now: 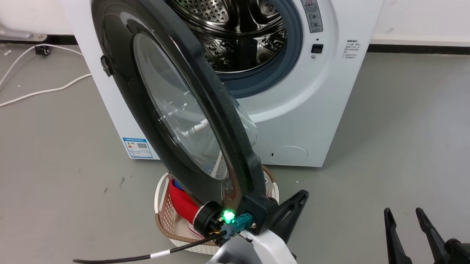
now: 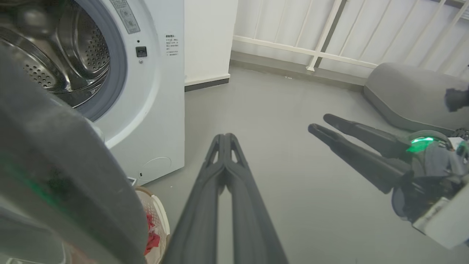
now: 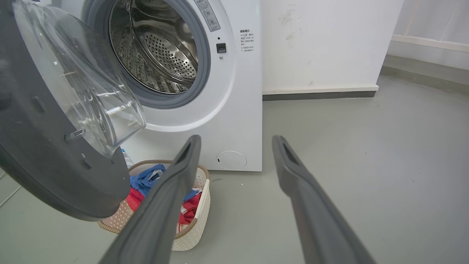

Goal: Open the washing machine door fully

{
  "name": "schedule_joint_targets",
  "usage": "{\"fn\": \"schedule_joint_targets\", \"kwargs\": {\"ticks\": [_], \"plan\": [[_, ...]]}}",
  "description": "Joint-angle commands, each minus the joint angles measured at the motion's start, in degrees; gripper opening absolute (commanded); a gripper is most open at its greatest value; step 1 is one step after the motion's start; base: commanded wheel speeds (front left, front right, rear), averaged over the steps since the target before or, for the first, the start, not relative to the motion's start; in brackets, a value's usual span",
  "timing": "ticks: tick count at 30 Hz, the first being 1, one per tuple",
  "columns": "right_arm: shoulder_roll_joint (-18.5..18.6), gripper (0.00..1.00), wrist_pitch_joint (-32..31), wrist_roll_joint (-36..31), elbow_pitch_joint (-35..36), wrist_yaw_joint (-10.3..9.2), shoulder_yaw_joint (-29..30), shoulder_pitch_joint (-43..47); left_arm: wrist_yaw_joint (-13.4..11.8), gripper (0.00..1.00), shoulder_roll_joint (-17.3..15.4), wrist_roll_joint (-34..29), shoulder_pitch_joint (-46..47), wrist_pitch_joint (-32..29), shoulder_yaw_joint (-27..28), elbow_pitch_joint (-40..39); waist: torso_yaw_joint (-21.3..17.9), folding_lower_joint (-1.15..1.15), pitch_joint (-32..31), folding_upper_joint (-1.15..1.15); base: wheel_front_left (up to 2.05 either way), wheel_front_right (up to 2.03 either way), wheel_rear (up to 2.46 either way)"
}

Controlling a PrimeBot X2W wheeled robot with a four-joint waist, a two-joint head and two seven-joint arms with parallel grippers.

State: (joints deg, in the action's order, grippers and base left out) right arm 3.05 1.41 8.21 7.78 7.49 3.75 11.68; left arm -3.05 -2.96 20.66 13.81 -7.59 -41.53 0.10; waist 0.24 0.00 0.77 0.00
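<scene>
Grey floor point(image 1: 395, 133) is running back to a white wall point(image 3: 311, 44), and the washing machine point(image 1: 318, 103) is standing against it with its drum point(image 1: 230, 30) showing. The door point(image 1: 169, 102) is hanging partly open. It is hinged on the machine's left side and standing roughly square to the front, with its free edge pointing out toward the robot over a basket point(image 1: 165, 219) of clothes.

The left gripper point(image 1: 295, 206) is sitting just beside that free edge, on the door's inner, drum-facing side. Its fingers are pressed together and holding nothing. I cannot tell whether the wrist is touching the rim. The right gripper point(image 1: 404, 212) is waiting with its fingers spread, low on the right and well apart from the door.

The door is lying to the left of the left gripper, so the rest of the swing seems to be calling for a sideways push to the robot's left, away from the drum. The left arm is the nearer one and looks placed for that. The basket under the door's edge may be getting in the arm's way.
</scene>
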Motion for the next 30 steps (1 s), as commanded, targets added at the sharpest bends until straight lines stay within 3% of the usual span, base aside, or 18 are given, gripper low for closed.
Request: {"fn": "schedule_joint_targets", "kwargs": {"ticks": [1,14,30], "plan": [[-0.2,1.0,0.1,0.3,-0.1,0.01,0.0,-0.7,-0.3,0.0,0.0,0.4,0.3,0.4,0.4,0.7,0.0,0.0,0.1,0.0,0.0,0.0,0.0],[-0.2,1.0,1.0,1.7,-2.1,0.0,0.2,-2.2,-4.2,0.0,-0.1,2.4,3.9,5.2,3.6,10.3,-0.2,0.0,2.0,0.0,0.0,0.0,0.0],[-0.2,1.0,0.8,1.3,-3.5,0.01,1.6,-2.9,-7.5,0.0,-2.2,1.7,-0.3,5.4,2.8,4.8,5.2,0.0,1.9,0.0,0.0,0.0,0.0]]}}
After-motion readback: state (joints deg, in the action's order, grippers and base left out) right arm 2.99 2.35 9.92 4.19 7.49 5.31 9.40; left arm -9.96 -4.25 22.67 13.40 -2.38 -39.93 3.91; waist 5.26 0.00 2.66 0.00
